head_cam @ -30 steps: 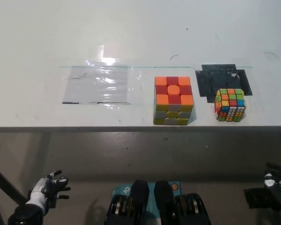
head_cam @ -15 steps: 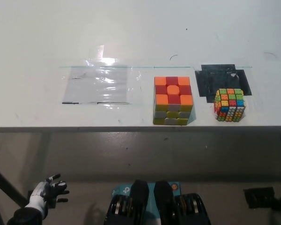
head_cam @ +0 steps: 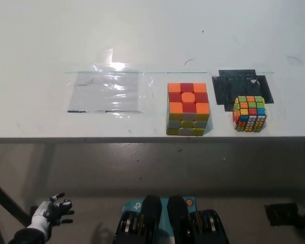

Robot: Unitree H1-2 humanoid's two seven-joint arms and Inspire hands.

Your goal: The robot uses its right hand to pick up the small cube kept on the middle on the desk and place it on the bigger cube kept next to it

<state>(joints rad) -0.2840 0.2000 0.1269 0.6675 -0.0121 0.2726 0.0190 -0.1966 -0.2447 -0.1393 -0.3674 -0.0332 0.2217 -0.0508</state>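
Note:
The bigger cube (head_cam: 188, 109), orange and red on top with yellow and white sides, stands near the front edge of the white desk (head_cam: 152, 40), about at its middle. The small multicoloured cube (head_cam: 249, 113) sits to its right, on the edge of a black patch (head_cam: 229, 86). The two cubes are apart. My white left hand (head_cam: 53, 213) hangs below desk level at the lower left, fingers spread, holding nothing. My black right hand does not show in this view.
A clear plastic sheet (head_cam: 105, 92) lies flat on the desk left of the bigger cube. The desk's front edge (head_cam: 91, 138) runs across the picture; grey floor lies below it. A dark object (head_cam: 280, 213) sits on the floor at lower right.
My right hand, seen at the lower right edge a second ago, has risen out of view. The left hand has sunk slightly lower. The cubes have not moved.

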